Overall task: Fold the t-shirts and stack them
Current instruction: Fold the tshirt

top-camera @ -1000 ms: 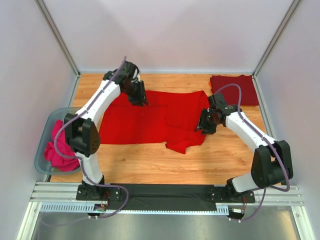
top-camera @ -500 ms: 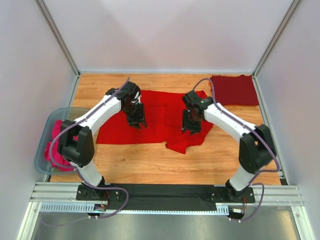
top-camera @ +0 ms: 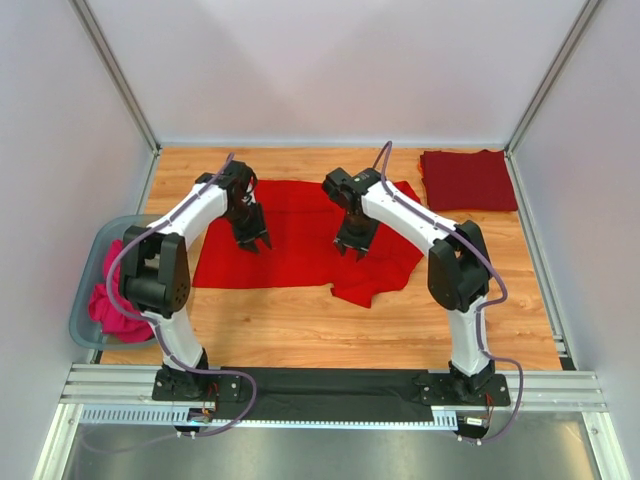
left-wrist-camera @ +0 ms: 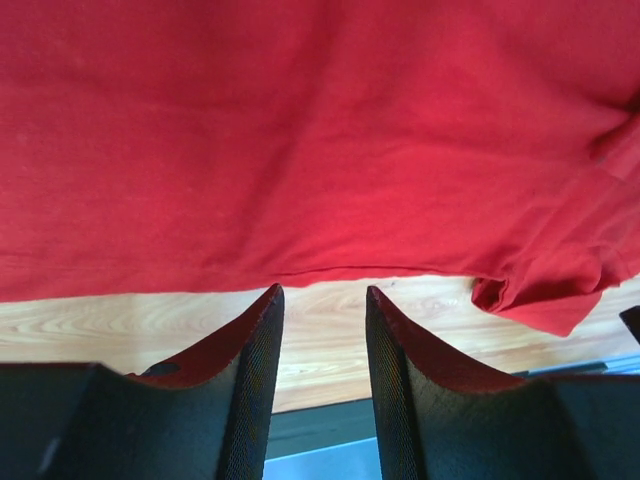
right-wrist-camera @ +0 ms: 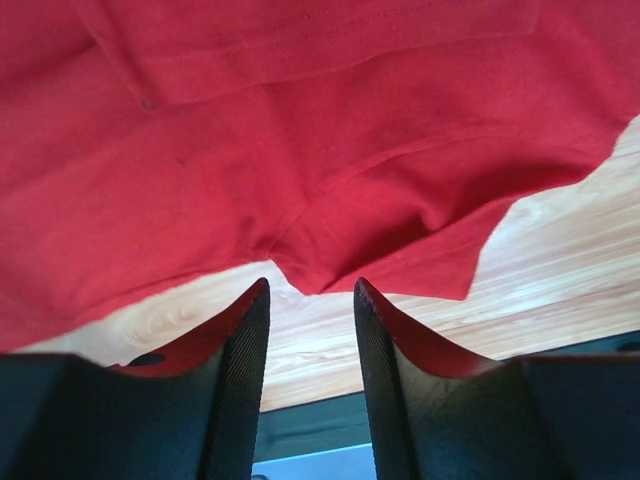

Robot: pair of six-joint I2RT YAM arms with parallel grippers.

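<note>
Grippers released: your left gripper has come down and your right gripper has swung inward over the bright red t-shirt; fold unfinished.

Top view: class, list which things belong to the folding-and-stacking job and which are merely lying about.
Job: bright red t-shirt, spread out; maroon t-shirt, folded at the far right; left hand and right hand, both open above the red one.
Also the job: plastic bin at the left; pink cloth in it. Lying about: nothing.

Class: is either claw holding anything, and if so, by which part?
Neither. The left claw and the right claw are both open by the bright red t-shirt, with nothing in their jaws.
</note>
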